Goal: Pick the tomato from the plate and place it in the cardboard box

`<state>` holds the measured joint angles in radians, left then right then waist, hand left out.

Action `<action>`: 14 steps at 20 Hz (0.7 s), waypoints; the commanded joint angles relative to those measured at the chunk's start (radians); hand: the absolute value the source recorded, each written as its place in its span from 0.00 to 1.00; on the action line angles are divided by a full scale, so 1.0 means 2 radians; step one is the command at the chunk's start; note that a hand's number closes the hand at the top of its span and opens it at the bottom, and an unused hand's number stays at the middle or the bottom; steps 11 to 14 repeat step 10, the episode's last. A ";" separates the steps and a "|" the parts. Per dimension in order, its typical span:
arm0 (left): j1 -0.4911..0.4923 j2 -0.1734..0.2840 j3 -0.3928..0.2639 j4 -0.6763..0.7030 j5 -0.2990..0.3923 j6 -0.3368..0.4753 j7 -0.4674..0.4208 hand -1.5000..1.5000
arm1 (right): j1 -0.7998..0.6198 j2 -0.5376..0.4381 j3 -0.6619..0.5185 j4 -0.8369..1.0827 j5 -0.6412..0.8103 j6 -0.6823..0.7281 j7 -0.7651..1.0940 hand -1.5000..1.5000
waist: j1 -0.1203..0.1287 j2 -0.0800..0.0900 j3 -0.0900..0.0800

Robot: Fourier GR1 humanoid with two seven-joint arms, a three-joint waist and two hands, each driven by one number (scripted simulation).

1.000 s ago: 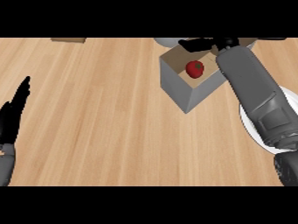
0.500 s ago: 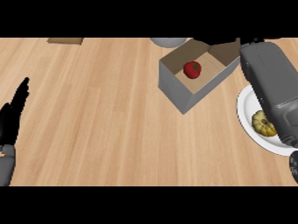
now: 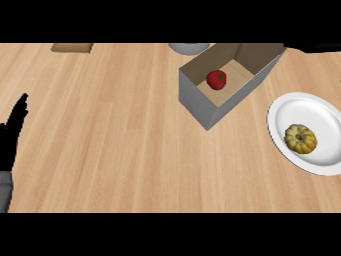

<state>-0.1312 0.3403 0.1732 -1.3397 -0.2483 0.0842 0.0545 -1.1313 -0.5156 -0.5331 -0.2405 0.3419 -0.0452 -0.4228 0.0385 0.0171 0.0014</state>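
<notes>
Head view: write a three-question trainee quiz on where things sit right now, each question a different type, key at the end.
1. True or false: the tomato lies inside the cardboard box.
2. What remains on the white plate?
A. a yellow squash
B. a tomato
C. nothing
3. Fill in: the left hand rests open near the view's ____ edge.

Key: 1 true; 2 A, the yellow squash; 3 left.
</notes>
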 commanded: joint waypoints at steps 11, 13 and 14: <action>0.005 -0.004 -0.006 -0.009 -0.003 -0.012 0.005 0.50 | 0.103 -0.128 0.010 0.018 0.004 0.143 -0.081 0.00 | 0.001 0.001 0.001; 0.005 -0.004 -0.006 -0.009 -0.003 -0.012 0.005 0.50 | 0.103 -0.128 0.010 0.018 0.004 0.143 -0.081 0.00 | 0.001 0.001 0.001; 0.005 -0.004 -0.006 -0.009 -0.003 -0.012 0.005 0.50 | 0.103 -0.128 0.010 0.018 0.004 0.143 -0.081 0.00 | 0.001 0.001 0.001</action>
